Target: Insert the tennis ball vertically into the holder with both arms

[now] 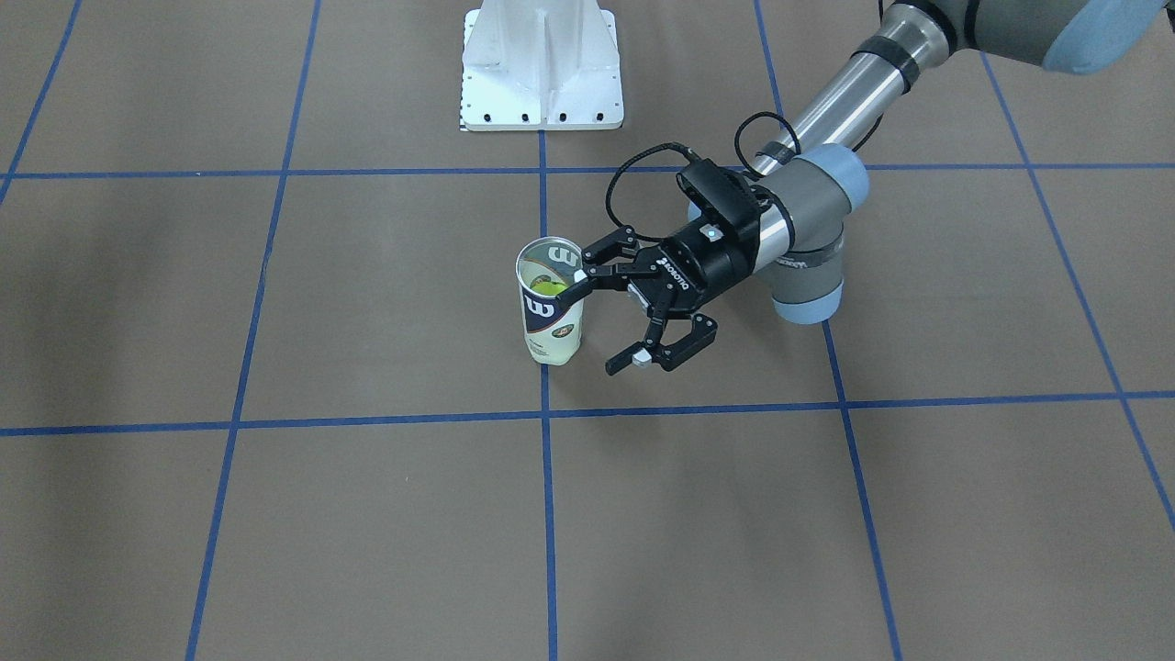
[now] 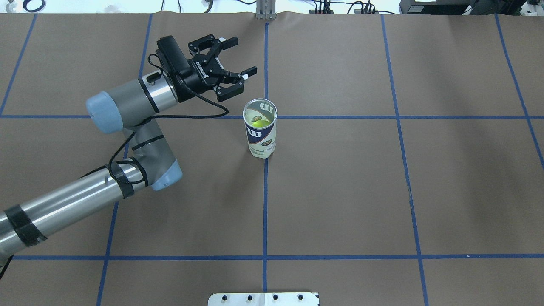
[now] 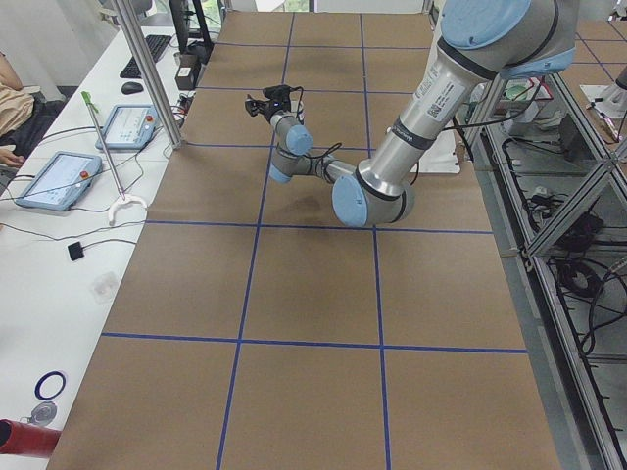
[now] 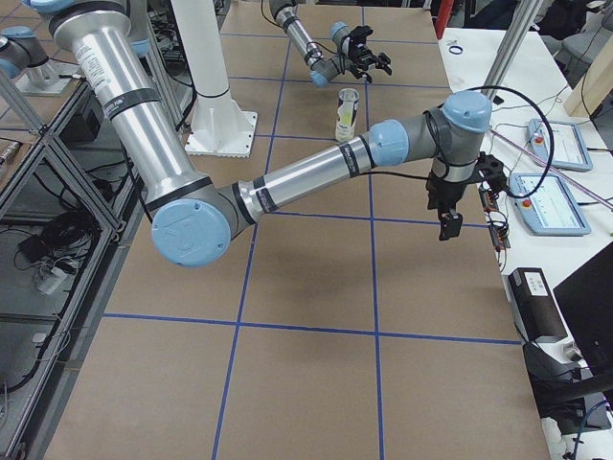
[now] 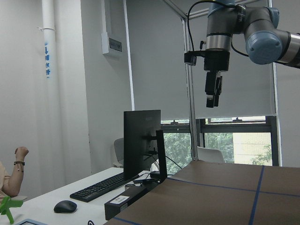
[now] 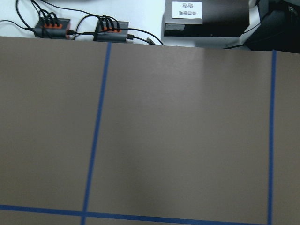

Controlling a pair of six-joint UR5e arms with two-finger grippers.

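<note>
Pedestal base (image 2: 263, 298) sits at the near table (image 2: 382, 191) edge.

Mid-table, on the centre tape line: holder (image 2: 260, 134) stands upright, mouth up. The tennis ball (image 2: 260, 123) is inside it, low in the can. The insert looks done to me. The can stands on its own with nothing gripping it.

Just past it, far-left: left gripper (image 2: 243, 55), jaws wide apart and empty, fingers pointing right toward the can. My read is that it is open and off to the side because the can no longer needs steadying.

View mismatch: in the front-facing view one finger seems to overlap the can's rim. The overhead view shows a clear gap, so I'd say no contact. The gripper hangs above table level, so the overlap is likely parallax.

Far right: right gripper (image 4: 448, 228) hangs high, fingers down, well apart from the can. Neither the overhead nor the front view shows it. Only the right-side view and the left wrist camera catch it. It looks thin there, but I can't tell whether the jaws are apart or together. Its own wrist camera shows only bare paper and the table's edge.
</note>
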